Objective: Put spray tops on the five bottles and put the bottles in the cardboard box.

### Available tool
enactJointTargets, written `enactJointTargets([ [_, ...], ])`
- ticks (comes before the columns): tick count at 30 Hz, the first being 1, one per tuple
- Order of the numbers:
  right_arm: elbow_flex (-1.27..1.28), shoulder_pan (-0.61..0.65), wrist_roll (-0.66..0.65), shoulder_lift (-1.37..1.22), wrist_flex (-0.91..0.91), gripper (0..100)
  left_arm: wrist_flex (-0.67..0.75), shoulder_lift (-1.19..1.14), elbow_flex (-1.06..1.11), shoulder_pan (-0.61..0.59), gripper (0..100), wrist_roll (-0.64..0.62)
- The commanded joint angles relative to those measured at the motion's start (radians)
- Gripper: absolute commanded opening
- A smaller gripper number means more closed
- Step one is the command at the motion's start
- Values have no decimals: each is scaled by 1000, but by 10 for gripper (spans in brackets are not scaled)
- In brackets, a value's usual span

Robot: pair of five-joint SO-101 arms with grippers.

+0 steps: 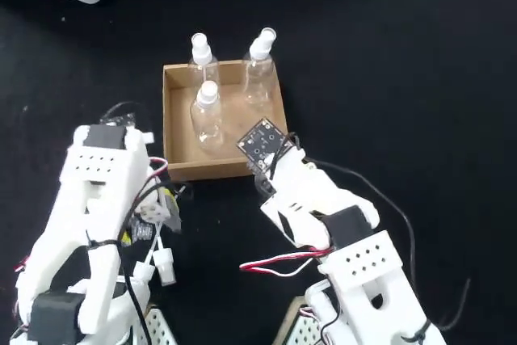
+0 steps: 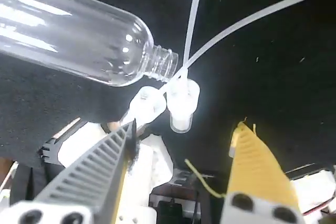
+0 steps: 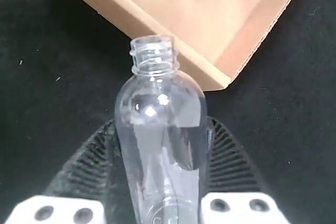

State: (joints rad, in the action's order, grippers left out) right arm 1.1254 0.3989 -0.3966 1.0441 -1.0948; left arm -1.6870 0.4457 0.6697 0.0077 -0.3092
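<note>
A black table [image 1: 420, 78] carries everything, with the left arm [image 1: 97, 175] and right arm [image 1: 355, 256] at its near side. The box [image 1: 210, 170] sits mid-table with three capped bottles [image 1: 208, 119] upright inside, one in front and two along the far wall. The right gripper [image 3: 160, 124] is clamped round a held bottle [image 3: 160, 103], which is clear and has no top. Its open neck points at the box's near wall, just outside the box. A loose bottle [image 2: 79, 35], also without a top, lies on its side on the table. The left gripper [image 2: 186, 127] is spread wide above two spray tops [image 2: 181, 103]. These lie touching side by side, just beside the loose bottle's neck, with their thin tubes trailing away.
</note>
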Motion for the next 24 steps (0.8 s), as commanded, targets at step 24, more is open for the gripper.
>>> enactJointTargets([
  [24,41,-31,8,31,87,81,431,2,303,120,273,5],
])
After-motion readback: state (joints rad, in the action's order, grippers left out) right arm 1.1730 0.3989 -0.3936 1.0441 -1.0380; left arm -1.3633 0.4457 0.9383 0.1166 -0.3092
